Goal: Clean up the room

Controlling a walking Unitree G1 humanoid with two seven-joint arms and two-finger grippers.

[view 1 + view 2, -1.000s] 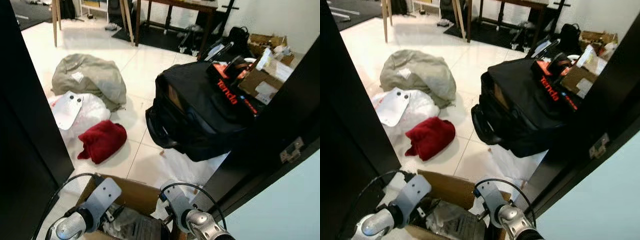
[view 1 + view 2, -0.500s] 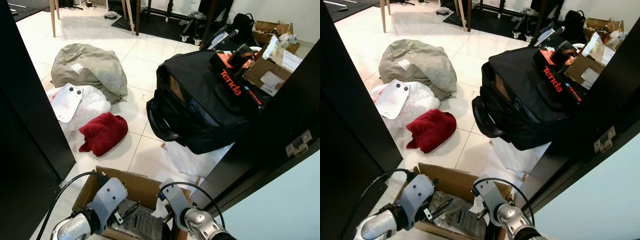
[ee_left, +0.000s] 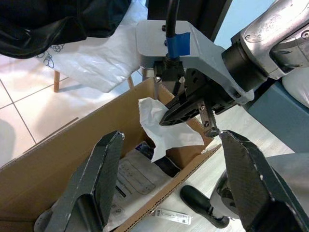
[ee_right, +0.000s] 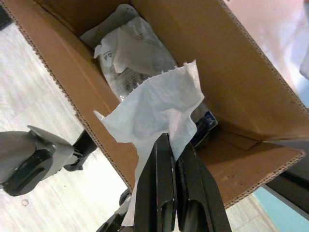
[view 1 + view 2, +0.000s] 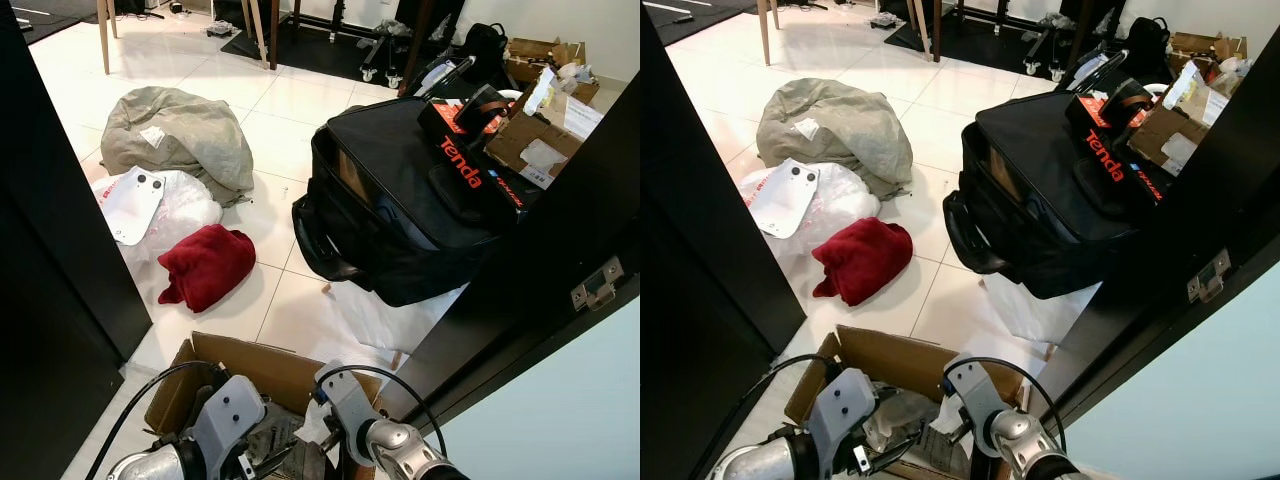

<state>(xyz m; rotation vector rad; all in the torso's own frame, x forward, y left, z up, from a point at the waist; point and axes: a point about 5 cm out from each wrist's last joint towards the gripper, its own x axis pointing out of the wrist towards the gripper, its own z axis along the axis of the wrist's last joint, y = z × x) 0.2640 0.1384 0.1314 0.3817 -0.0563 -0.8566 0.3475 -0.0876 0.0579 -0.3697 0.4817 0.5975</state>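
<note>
Since a moment ago, the left arm has sunk lower toward the cardboard box [image 5: 262,372], and the camera has tilted slightly. In the left eye view, both arms are reaching over the box, beside a red cloth [image 5: 205,266] and a black bag [image 5: 400,205]. In the left wrist view, the left gripper [image 3: 174,179] is hanging spread wide, nothing between its fingers. In the right wrist view, the right gripper [image 4: 175,166] is pinching a white tissue [image 4: 154,111] tight, dangling it above the box's interior
</note>
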